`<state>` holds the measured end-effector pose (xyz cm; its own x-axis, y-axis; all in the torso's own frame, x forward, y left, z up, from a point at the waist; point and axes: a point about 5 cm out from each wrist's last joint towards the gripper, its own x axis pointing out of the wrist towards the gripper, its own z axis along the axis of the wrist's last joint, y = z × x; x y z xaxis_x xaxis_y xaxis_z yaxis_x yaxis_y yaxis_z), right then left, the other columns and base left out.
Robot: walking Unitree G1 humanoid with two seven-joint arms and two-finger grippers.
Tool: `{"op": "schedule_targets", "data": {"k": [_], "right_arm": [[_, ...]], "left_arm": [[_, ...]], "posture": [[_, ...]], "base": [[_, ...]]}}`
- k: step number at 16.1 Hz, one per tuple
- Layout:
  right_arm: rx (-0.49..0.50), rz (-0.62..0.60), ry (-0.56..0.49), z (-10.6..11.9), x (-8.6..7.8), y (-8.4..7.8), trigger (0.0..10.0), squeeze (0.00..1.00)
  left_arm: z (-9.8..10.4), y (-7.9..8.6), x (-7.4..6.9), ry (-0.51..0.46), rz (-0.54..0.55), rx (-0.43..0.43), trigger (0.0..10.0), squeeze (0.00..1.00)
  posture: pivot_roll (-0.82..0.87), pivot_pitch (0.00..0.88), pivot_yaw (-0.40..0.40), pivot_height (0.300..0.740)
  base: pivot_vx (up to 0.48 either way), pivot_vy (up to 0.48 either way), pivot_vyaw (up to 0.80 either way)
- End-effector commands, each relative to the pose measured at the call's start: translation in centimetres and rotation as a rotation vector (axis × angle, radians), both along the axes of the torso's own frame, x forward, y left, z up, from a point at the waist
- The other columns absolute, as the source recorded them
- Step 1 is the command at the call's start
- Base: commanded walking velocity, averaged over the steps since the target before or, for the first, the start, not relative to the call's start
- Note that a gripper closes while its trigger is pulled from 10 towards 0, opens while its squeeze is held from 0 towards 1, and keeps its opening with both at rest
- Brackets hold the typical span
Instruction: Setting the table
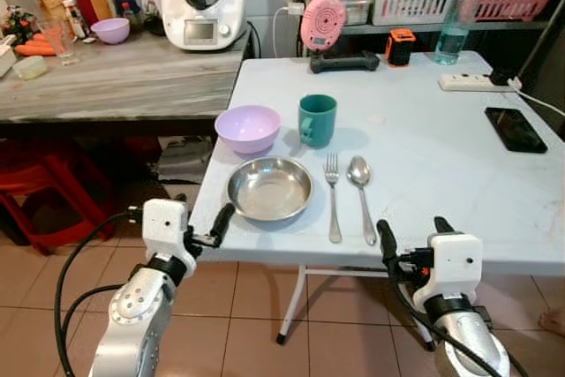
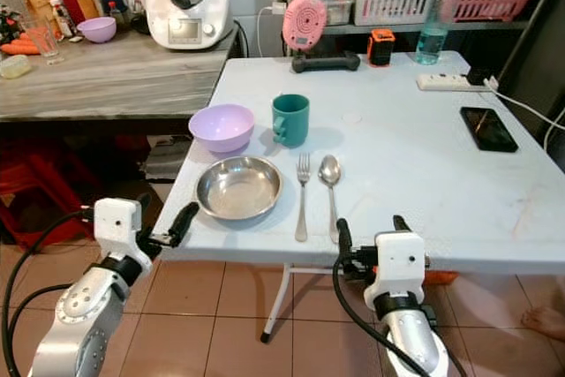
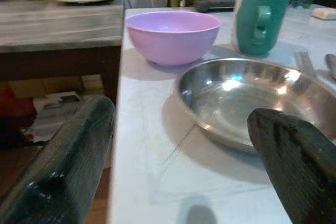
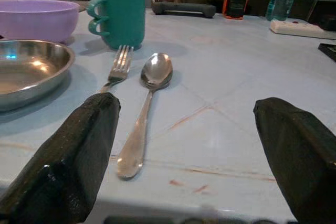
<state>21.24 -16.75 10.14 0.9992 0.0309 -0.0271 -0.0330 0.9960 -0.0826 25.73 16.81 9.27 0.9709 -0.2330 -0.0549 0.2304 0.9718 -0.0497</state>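
Grippers come first, nearest the camera: the left gripper hangs at the tabletop's near left edge, its jaws spread wide with nothing between them, and the right gripper sits just off the near edge below the cutlery, jaws likewise spread and empty. Both are moving, and nothing is being carried.

Just beyond the left gripper lies the steel plate, flat and close to the edge where a diner would sit. Beside it on the right lie the fork and the spoon, parallel, handles toward the near edge, the spoon outermost, near each other but apart. That is a sensible reach for someone seated here.

Behind the plate stand the purple bowl and the teal mug, upright, side by side, the mug's handle turned toward the bowl.

Further back are a phone, a power strip, a water bottle and a pink timer, well apart from the place setting.
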Motion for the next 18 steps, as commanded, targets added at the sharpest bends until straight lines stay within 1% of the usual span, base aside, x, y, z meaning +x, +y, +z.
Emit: {"op": "schedule_targets", "data": {"k": [1,3,4,6,7,8,9,10,12,13,14,15,17,18], "right_arm": [[-0.006,-0.003,-0.023,0.5,0.6,0.1,10.0,0.00],[0.000,-0.009,-0.028,0.8,1.3,-0.4,10.0,0.00],[-0.009,-0.008,-0.031,1.1,1.9,-0.6,10.0,0.00],[0.005,0.022,-0.039,1.6,2.6,-0.4,10.0,0.00],[-0.031,0.068,-0.045,1.8,2.7,-0.1,10.0,0.00],[-0.052,0.065,-0.055,1.9,2.6,-0.1,10.0,0.00],[-0.013,0.043,-0.059,1.8,2.5,-0.2,10.0,0.00],[0.001,0.036,-0.058,1.8,2.5,-0.3,10.0,0.00],[0.030,0.006,-0.045,1.7,2.5,-0.8,10.0,0.00],[0.028,0.007,-0.043,1.8,2.5,-0.8,10.0,0.00],[0.030,0.007,-0.043,1.8,2.5,-0.8,10.0,0.00],[-0.037,0.028,-0.043,1.8,2.6,-0.4,10.0,0.00],[-0.008,0.104,-0.054,1.9,2.7,0.5,10.0,0.00],[-0.030,0.098,-0.065,2.1,2.8,0.5,10.0,0.00]], "left_arm": [[-0.1,0.7,0.0,-0.009,0.004,0.036,10.0,0.00],[-0.3,0.9,-0.4,-0.014,-0.015,0.050,10.0,0.00],[-0.4,1.3,-0.5,-0.017,-0.008,0.062,10.0,0.00],[-0.4,1.8,-0.5,-0.019,0.019,0.066,10.0,0.00],[-0.4,1.8,-0.4,-0.024,0.025,0.073,10.0,0.00],[-0.3,1.8,-0.4,-0.030,0.024,0.071,10.0,0.00],[-0.3,1.7,-0.5,-0.032,0.023,0.067,10.0,0.00],[-0.3,1.7,-0.5,-0.033,0.023,0.066,10.0,0.00],[-0.3,1.5,-0.7,-0.036,0.022,0.051,10.0,0.00],[-0.3,1.3,-0.8,-0.035,0.015,0.025,10.0,0.00],[-0.2,1.4,-0.7,-0.046,0.021,0.033,10.0,0.00],[-0.3,1.5,-0.7,-0.046,0.018,0.032,10.0,0.00],[-0.3,1.7,-0.8,-0.065,0.020,0.086,10.0,0.00],[-0.3,1.6,-0.8,-0.059,0.008,0.066,10.0,0.00]], "posture": [[0.00,0.000,0.051,0.740],[0.00,0.000,0.052,0.740],[0.00,0.000,0.051,0.740],[0.00,0.000,0.051,0.740],[0.01,0.000,0.047,0.740],[0.01,0.000,0.045,0.740],[0.01,0.000,0.043,0.740],[0.01,0.000,0.043,0.740],[0.01,0.000,0.043,0.740],[0.00,0.000,0.043,0.740],[0.00,0.000,0.043,0.740],[0.00,0.000,0.043,0.740],[0.00,0.000,0.045,0.740],[0.00,0.002,0.044,0.740]], "base": [[0.000,0.000,0.00],[0.000,0.000,0.00],[0.000,0.000,0.00],[0.000,0.000,0.00],[0.000,0.000,0.00],[0.000,0.000,0.80],[0.000,0.000,0.80],[0.000,0.000,0.80],[0.000,0.000,0.00],[0.000,0.000,0.00],[0.000,0.000,0.00],[0.000,0.000,0.00],[0.000,0.000,0.00],[0.000,0.000,0.00]]}}
